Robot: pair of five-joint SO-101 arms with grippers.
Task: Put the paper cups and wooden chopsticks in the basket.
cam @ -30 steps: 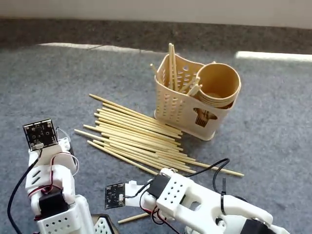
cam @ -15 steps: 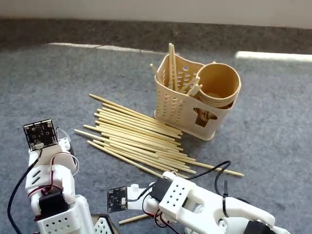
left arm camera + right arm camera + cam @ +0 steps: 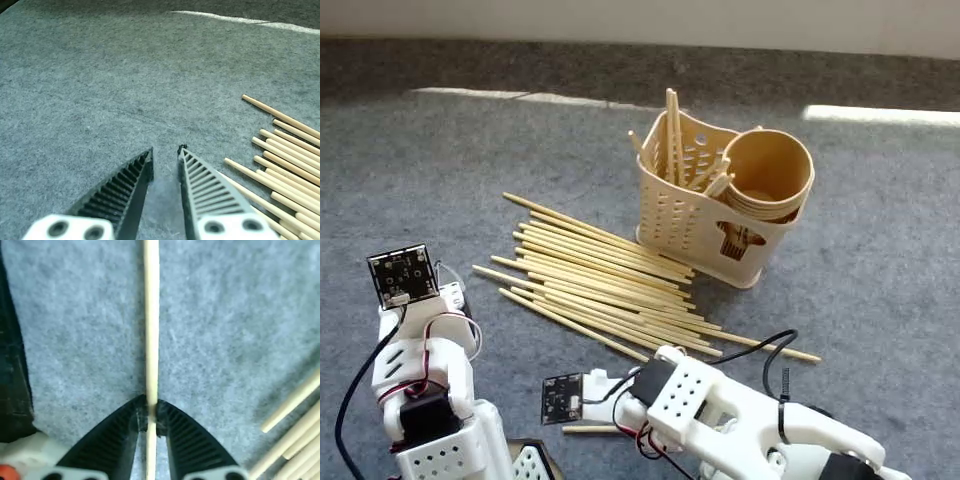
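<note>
A cream perforated basket (image 3: 692, 205) stands on the grey carpet with stacked paper cups (image 3: 767, 172) and a few chopsticks (image 3: 673, 135) upright in it. Several loose wooden chopsticks (image 3: 600, 280) lie in a fan in front of the basket. My right gripper (image 3: 151, 407) is shut on one chopstick (image 3: 151, 315) just above the carpet. That chopstick's end (image 3: 590, 429) sticks out from under the right arm near the front edge. My left gripper (image 3: 166, 150) hovers over bare carpet with its fingers a little apart and nothing between them. The pile's ends (image 3: 280, 165) lie beside it.
The left arm (image 3: 420, 390) sits at the front left, the right arm (image 3: 740, 420) at the front centre, its black cable looping over the pile's near end. Bare carpet (image 3: 470, 160) lies left of and behind the pile.
The right arm has shifted slightly, and the chopstick in its gripper has swung from slanted to nearly level near the front edge. The left arm has not moved.
</note>
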